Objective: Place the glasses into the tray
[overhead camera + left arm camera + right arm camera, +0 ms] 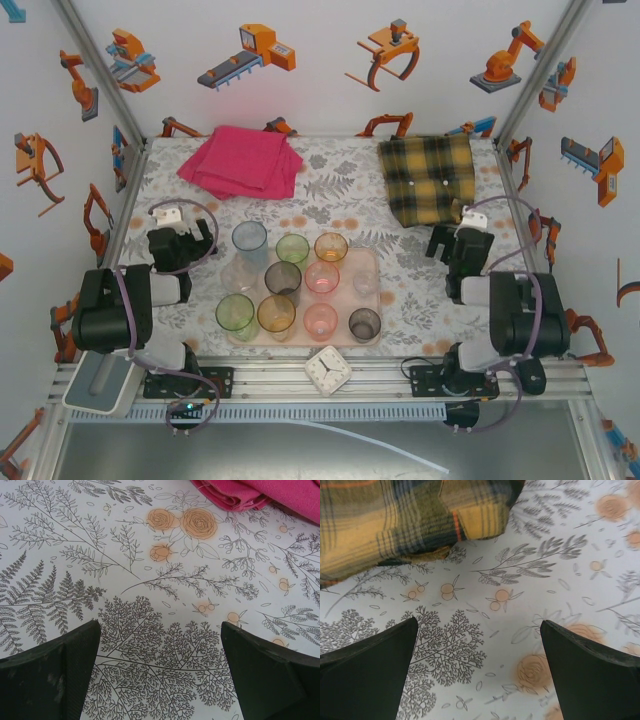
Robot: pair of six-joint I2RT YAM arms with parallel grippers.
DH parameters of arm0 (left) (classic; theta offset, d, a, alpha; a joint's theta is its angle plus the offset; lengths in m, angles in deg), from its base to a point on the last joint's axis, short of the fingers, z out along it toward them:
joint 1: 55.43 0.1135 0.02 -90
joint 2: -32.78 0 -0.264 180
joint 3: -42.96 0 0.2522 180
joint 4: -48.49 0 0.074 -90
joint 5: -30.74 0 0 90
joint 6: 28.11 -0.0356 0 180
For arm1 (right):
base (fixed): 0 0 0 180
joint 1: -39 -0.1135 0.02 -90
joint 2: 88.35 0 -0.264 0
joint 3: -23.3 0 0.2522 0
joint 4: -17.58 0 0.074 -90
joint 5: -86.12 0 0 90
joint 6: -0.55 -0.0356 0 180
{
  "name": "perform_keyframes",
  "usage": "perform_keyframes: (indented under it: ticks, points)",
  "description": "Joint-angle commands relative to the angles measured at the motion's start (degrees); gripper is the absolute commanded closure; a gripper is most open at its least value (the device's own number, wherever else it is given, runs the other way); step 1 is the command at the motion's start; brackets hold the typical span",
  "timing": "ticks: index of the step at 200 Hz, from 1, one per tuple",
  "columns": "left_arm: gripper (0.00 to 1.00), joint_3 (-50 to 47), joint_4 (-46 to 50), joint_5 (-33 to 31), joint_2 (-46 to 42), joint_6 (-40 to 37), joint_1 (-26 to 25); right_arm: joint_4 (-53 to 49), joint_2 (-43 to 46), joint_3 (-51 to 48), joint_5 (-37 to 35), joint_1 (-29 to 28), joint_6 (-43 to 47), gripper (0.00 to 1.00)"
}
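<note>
From the top, the tray (344,302) sits between the two arms. The glasses (283,280) stand on it close together. I cannot tell if the blue glass (250,240) at the back is on it. The left claw (183,236) and right claw (452,243) hold nothing.

Left wrist: its fingers (50,675) are wide apart over the flowery table (150,580), near a pink cloth (260,492).

Right wrist: its fingers (365,670) are wide apart too, near a checked cloth (395,520).

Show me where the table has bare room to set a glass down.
Bare tablecloth lies between the pink cloth and the plaid cloth, beyond the tray. A narrower strip runs between the tray's right rim and the right gripper. The tray is crowded with glasses; the clock sits just in front of it.
</note>
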Motion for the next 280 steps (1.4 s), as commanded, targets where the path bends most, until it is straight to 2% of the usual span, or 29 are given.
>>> perform_keyframes:
  ticks: [1, 280]
  points:
    - [0.03, 1.4, 0.37, -0.38, -0.28, -1.04, -0.56, 5.88, -1.23, 2.07, 5.2, 0.47, 1.88, 0.0]
    - [0.03, 3.11, 3.27, -2.66, -0.03, -3.1, -2.61, 5.76, -1.17, 2.05, 5.61, 0.44, 1.84, 0.01]
